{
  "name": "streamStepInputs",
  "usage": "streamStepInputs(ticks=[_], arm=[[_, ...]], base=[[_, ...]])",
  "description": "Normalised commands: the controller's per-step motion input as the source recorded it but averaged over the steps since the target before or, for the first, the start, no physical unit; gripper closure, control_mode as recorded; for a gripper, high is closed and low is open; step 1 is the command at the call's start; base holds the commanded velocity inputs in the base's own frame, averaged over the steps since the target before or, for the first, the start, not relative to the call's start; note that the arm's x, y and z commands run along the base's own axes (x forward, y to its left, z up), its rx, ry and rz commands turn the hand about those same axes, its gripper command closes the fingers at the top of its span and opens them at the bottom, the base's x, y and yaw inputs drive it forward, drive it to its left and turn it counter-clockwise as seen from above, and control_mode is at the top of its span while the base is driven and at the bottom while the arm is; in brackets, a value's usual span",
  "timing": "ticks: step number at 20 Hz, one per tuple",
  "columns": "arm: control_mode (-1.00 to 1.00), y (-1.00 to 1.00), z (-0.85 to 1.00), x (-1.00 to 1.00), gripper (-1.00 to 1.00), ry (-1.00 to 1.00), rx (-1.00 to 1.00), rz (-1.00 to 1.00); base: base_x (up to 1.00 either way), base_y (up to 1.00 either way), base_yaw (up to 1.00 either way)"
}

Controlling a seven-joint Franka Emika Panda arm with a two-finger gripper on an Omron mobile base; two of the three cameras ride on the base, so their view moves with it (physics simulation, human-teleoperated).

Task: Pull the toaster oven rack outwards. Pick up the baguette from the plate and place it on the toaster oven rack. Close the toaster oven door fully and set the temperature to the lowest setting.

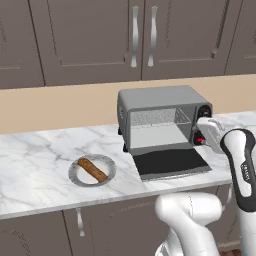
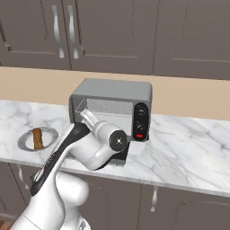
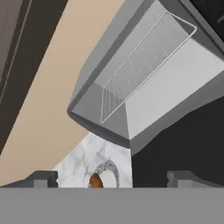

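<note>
**Oven open, rack inside**

The boxy grey metal toaster oven (image 1: 162, 117) is sitting against the marble counter's (image 1: 40, 160) back edge, its dark-glass drop-down door (image 1: 172, 162) lying flat. The thin silver wire rack (image 3: 144, 65) is resting inside the cavity. The pincer (image 3: 111, 177) is hovering released before the opening, gripping nothing. The short brown baguette (image 1: 92, 170) is lying on the round grey plate (image 1: 77, 176) near the front edge.

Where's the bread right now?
The baguette lies on the plate on the marble counter, left of the toaster oven in both base views.
</note>
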Motion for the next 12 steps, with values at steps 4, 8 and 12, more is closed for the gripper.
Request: streamStepInputs(ticks=[4,8,12], arm=[[-1.0,-0.01,-0.07,0.48,-1.0,0.13,0.05,0.12],[-1.0,-0.07,-0.16,0.46,-1.0,0.07,0.07,0.19],[-1.0,-0.34,-0.37,0.23,-1.0,-0.12,0.23,0.18]], base=[[0.0,0.0,0.0],[0.0,0.0,0.0],[0.0,0.0,0.0]])
